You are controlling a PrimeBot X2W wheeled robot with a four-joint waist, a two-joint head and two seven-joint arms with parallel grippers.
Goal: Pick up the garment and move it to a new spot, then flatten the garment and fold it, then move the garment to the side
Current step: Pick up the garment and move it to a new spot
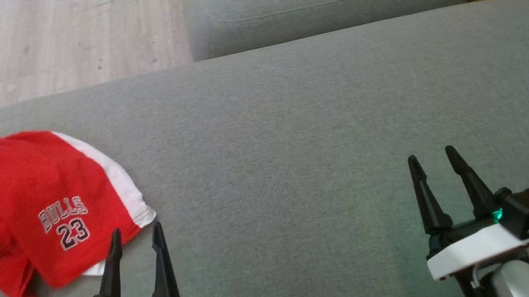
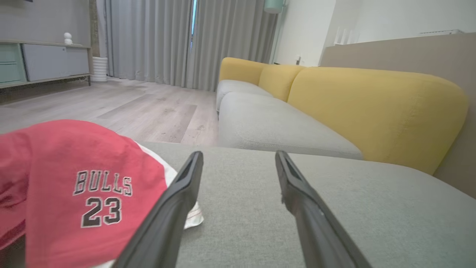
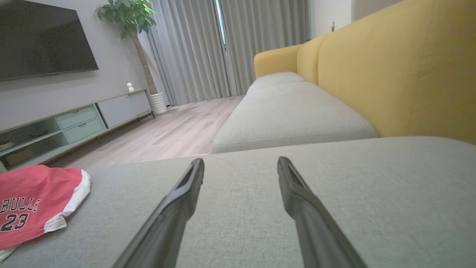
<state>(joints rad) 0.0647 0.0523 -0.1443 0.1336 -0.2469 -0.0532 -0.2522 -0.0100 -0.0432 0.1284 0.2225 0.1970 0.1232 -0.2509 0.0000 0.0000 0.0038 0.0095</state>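
I've got the garment (image 1: pixel 40 211) lying at about 9 o'clock on the grey cushion (image 1: pixel 293 129), close to its left edge. It is bunched, not flat, with the printed panel up, a white side stripe along its 3 o'clock edge and a loose red flap trailing toward 6 o'clock. My left hand (image 1: pixel 135 229) sits at 7 o'clock in the head view, released, fingers spread with nothing between them. Its left finger overlaps the white hem, though I can't tell whether it touches the cloth. My right hand (image 1: pixel 431 153) is at 5 o'clock, also released and empty, well apart from the garment over bare cushion. With the fabric rumpled and neither hand holding it, I judge we are at the first step, the pick-up not yet made. The next move, as I see it, is for the left hand: shift toward 10 o'clock so both fingers straddle a raised fold near the hem, press down into the soft cushion, then clench on the cloth. The mesh looks thin and limp, so a shallow pinch may catch only one layer. The open middle of the cushion, at 3 o'clock from the garment, looks a fair new spot.
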